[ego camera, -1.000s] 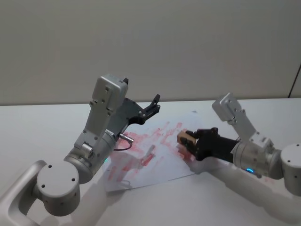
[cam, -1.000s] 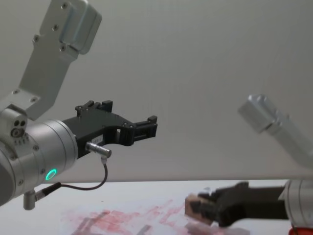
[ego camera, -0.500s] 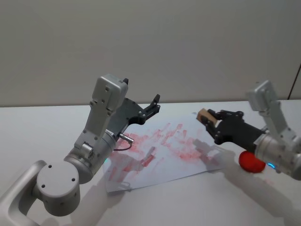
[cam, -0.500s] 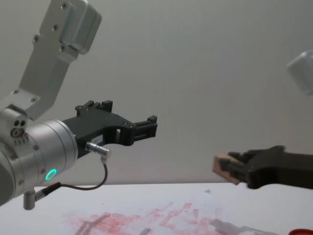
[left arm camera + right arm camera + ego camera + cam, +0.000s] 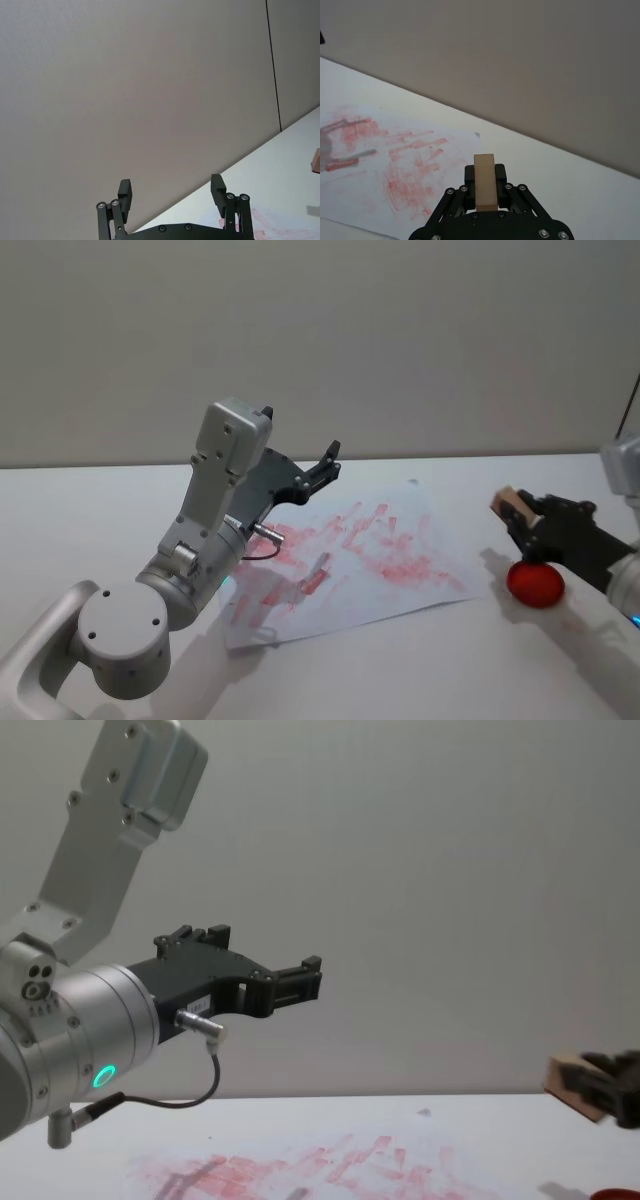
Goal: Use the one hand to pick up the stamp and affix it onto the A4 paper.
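A: Head view? The right gripper point(image 5: 518, 515) is clamped on the stamp point(image 5: 508, 504), above the red disc point(image 5: 535, 583), off the A4 paper's point(image 5: 400, 585) right edge.

B: Right wrist view: stamp point(image 5: 484, 182) upright between the fingers, paper point(image 5: 395, 165) ahead, to one side.

A: The left gripper point(image 5: 300, 982) hangs raised over the paper; left wrist view shows its jaws apart.

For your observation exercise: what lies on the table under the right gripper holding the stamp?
Below the right gripper, shut on the stamp, sits a red round disc; the gripper covers its top edge.

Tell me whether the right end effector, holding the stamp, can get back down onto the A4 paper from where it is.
Probably yes. The right end effector holds the stamp in the air beside the A4 paper, above the red disc. The left end effector hovers over the far-left part.
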Tool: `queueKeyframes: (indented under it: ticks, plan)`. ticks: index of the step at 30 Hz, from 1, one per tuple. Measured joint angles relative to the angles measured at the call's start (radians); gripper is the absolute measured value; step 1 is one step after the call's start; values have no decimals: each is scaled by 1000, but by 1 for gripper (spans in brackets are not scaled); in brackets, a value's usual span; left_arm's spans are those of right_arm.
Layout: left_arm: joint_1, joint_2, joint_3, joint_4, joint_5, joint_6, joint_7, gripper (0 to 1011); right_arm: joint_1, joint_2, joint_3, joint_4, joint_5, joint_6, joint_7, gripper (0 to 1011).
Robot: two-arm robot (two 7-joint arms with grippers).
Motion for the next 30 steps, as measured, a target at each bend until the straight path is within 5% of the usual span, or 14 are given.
queueKeyframes:
  ticks: [10,30]
  plan:
    - [0,0,0,0,0,0,0,1001,-66,50,26,-39,49,75,-49,216]
    - [0,0,0,0,0,0,0,1001,-68,57,24,-18,49,150,-32,216]
